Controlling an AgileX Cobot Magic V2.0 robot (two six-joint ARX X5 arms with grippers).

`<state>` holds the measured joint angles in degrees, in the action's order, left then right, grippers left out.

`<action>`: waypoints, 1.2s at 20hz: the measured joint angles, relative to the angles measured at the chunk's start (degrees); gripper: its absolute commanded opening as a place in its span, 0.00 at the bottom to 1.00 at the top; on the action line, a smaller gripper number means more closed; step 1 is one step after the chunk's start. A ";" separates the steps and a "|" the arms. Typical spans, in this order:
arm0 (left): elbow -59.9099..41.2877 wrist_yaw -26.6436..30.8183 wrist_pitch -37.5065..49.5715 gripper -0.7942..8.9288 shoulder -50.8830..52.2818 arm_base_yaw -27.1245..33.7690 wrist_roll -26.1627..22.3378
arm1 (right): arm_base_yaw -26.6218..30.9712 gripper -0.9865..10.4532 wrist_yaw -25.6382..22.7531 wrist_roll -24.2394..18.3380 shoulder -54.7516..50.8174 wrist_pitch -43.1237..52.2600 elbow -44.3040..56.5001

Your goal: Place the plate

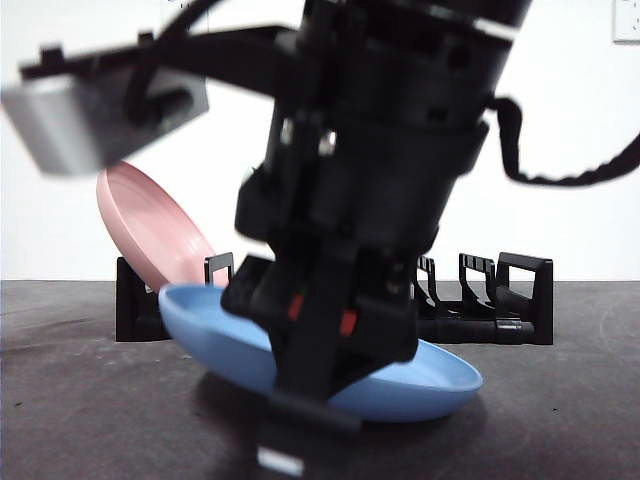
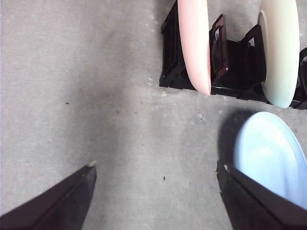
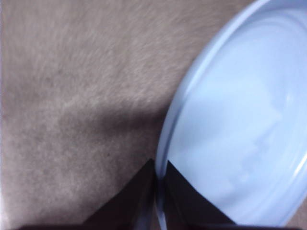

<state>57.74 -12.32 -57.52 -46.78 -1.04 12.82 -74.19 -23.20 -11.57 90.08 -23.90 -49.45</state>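
The right tool (image 3: 156, 191) pinches the rim of the round pale-blue plastic plate (image 3: 240, 129); light, stiff, likely slick, so a rim grip suits. Left tool (image 2: 156, 191) gapes wide

Light blue plate (image 1: 430, 380), shallow and round, tilted with one edge raised off the dark table, rim pinched, just in front of black rack.
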 measured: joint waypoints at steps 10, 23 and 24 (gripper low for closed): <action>0.00 0.00 -0.02 0.49 0.00 0.00 -0.09 | 0.70 0.28 1.97 -4.85 3.39 -1.40 -0.04; 0.00 0.00 3.89 0.49 0.00 0.00 -1.92 | 4.44 0.36 3.98 -3.13 -9.46 -1.88 -13.55; 0.00 0.02 5.16 0.49 0.00 0.00 -1.95 | 7.08 0.36 4.46 -2.91 -11.32 -0.15 -13.64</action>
<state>57.74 -12.29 -52.36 -46.78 -1.04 10.87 -67.11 -18.74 -14.48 78.76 -24.05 -63.09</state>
